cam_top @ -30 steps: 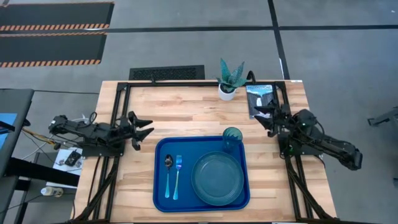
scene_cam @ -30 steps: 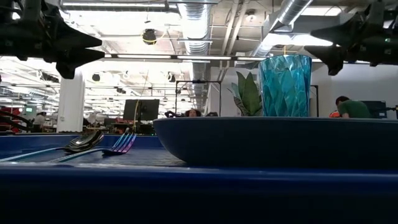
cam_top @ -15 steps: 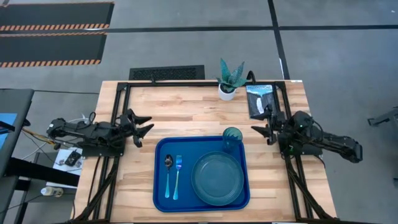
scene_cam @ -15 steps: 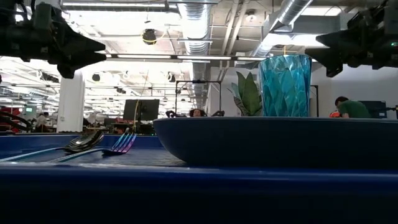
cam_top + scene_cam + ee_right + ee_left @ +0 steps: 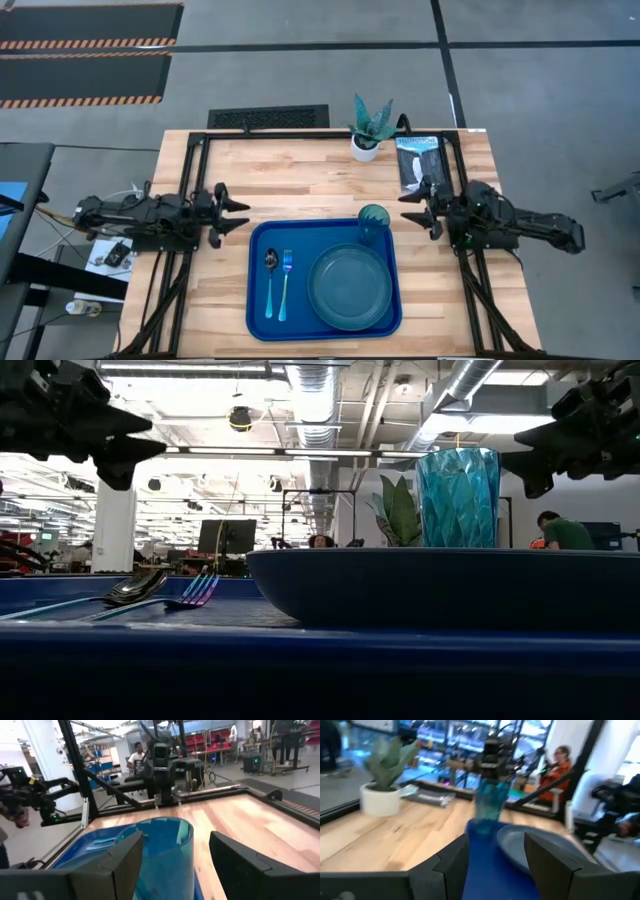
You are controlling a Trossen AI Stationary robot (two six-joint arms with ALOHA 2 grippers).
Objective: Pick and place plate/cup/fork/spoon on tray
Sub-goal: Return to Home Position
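Observation:
The blue tray (image 5: 258, 300) lies at the table's near middle. On it rest the teal plate (image 5: 350, 288), the ribbed teal cup (image 5: 374, 222) upright at its far right corner, and the spoon (image 5: 270, 282) and fork (image 5: 286, 284) side by side at its left. My left gripper (image 5: 240, 213) is open and empty above the table, left of the tray. My right gripper (image 5: 408, 209) is open and empty, right of the cup. The cup also shows in the right wrist view (image 5: 162, 852).
A white pot with a spiky green plant (image 5: 368, 132) and a dark flat packet (image 5: 418, 160) stand at the table's far right. Bare wood lies far of the tray (image 5: 290, 175). People show in the room beyond (image 5: 559, 762).
My right gripper has swung toward the table's near edge and turned to point level at the cup. My left gripper has drawn a little toward the near edge and levelled out. The things on the tray have stayed still.

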